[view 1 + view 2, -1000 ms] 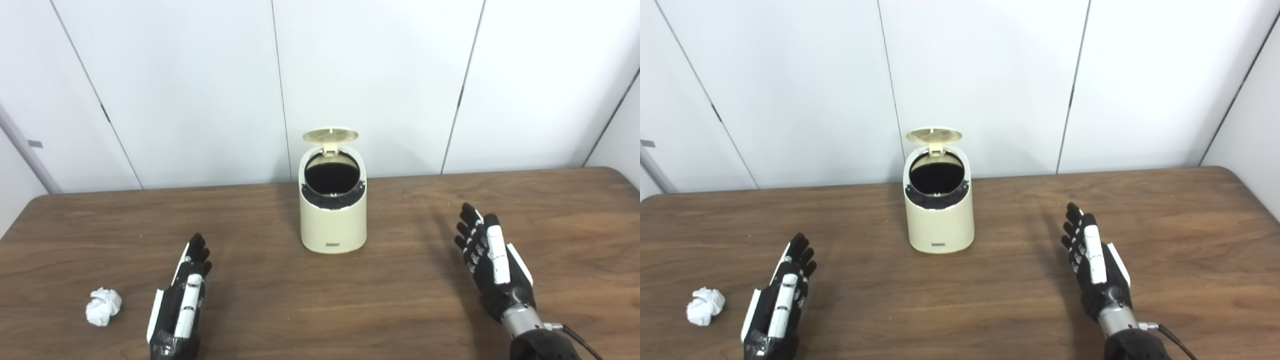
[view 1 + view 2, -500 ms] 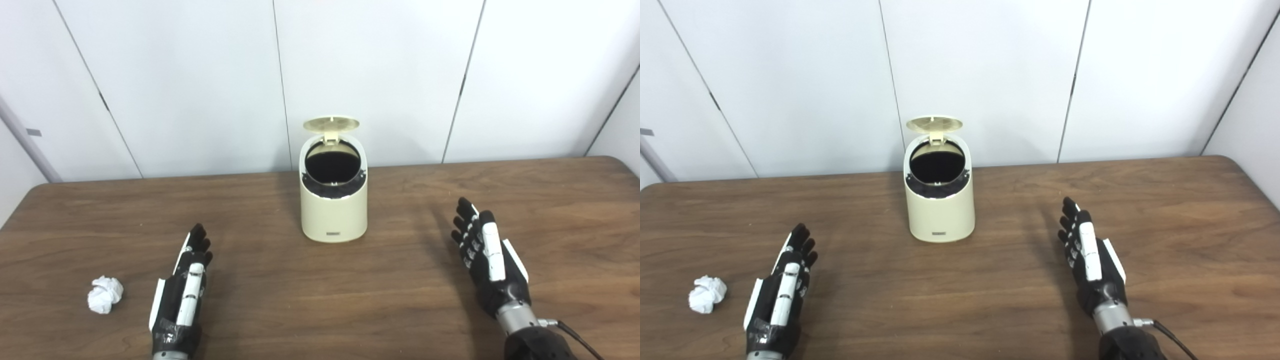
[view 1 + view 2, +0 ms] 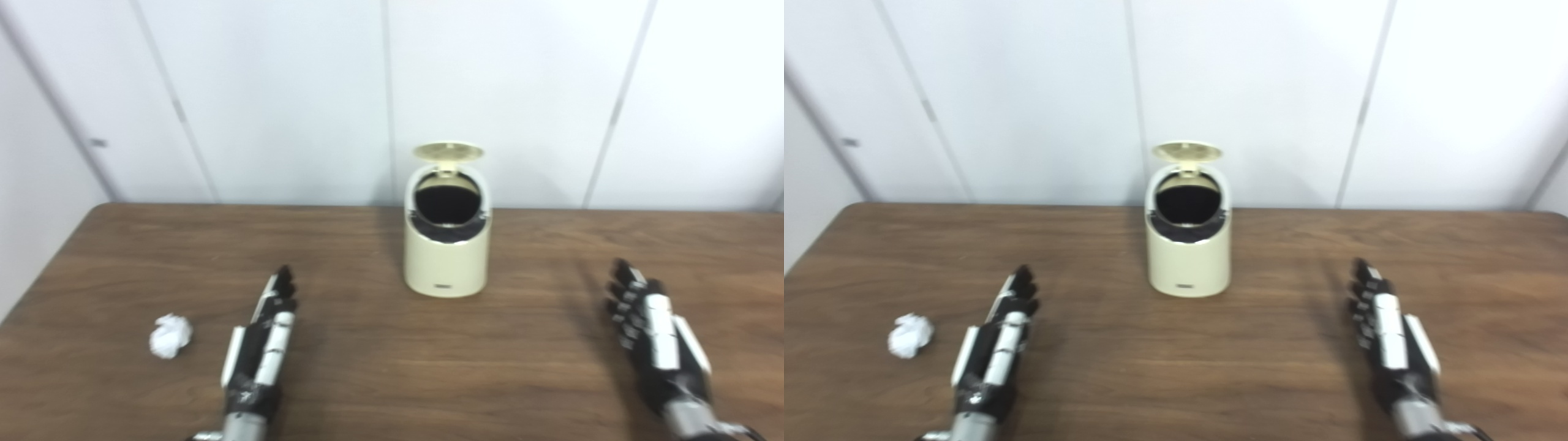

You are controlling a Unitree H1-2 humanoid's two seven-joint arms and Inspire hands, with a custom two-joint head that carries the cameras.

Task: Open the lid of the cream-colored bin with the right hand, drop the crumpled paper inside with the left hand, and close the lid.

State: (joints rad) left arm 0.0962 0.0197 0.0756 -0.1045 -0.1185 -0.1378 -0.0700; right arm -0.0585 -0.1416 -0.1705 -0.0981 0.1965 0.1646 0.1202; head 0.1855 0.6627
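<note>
Since the bin (image 3: 446,245) lid (image 3: 448,151) stands open, left robot hand (image 3: 260,349), fingers apart and empty, should swing to 9 o'clock for the crumpled paper (image 3: 170,326); right robot hand (image 3: 658,343) also spread, empty.

A brown wooden bench (image 3: 367,380) carries a cream bin (image 3: 446,263), lid up, and a paper ball (image 3: 170,326) far left.

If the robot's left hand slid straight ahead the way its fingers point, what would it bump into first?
Probably nothing: the left hand points up the bare table, passing left of the cream-colored bin, with the crumpled paper off to its left.
</note>
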